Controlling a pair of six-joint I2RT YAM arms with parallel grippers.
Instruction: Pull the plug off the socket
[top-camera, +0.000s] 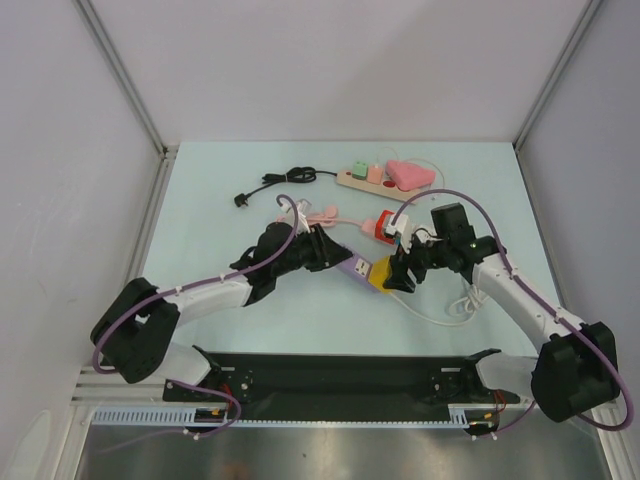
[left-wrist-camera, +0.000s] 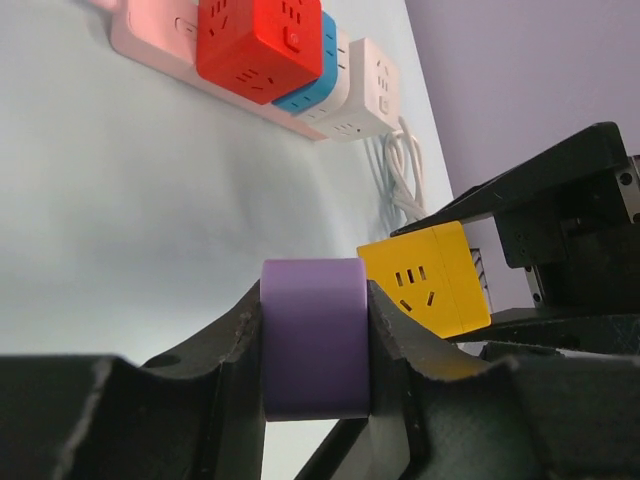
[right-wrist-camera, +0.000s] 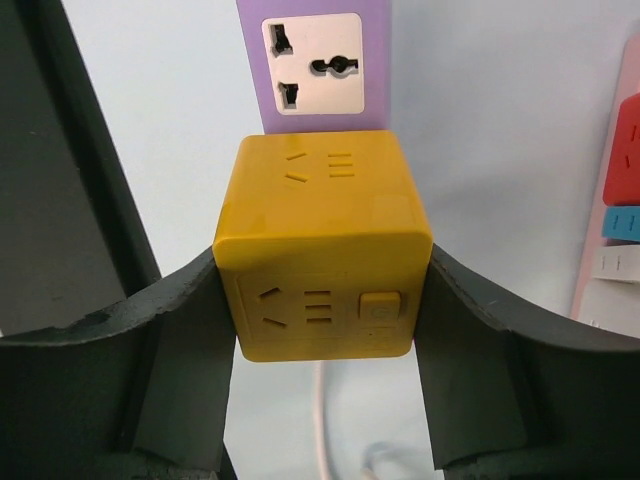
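Observation:
A purple socket strip (top-camera: 352, 266) is held up over the table's middle with a yellow cube plug (top-camera: 381, 276) at its right end. My left gripper (top-camera: 335, 258) is shut on the purple strip (left-wrist-camera: 313, 340), its fingers pressed on both sides. My right gripper (top-camera: 400, 275) is shut on the yellow cube (right-wrist-camera: 325, 260), pads on its left and right faces. In the right wrist view the cube sits against the purple strip (right-wrist-camera: 312, 65) just below a white outlet face, and I see no gap between them. The cube also shows in the left wrist view (left-wrist-camera: 425, 280), just beyond the strip.
A pink strip carrying red, blue and white cubes (top-camera: 385, 228) lies just behind the grippers and shows in the left wrist view (left-wrist-camera: 260, 45). A beige strip with coloured plugs (top-camera: 375, 175) and a black cable (top-camera: 275, 183) lie further back. A white cable (top-camera: 455, 305) loops by the right arm.

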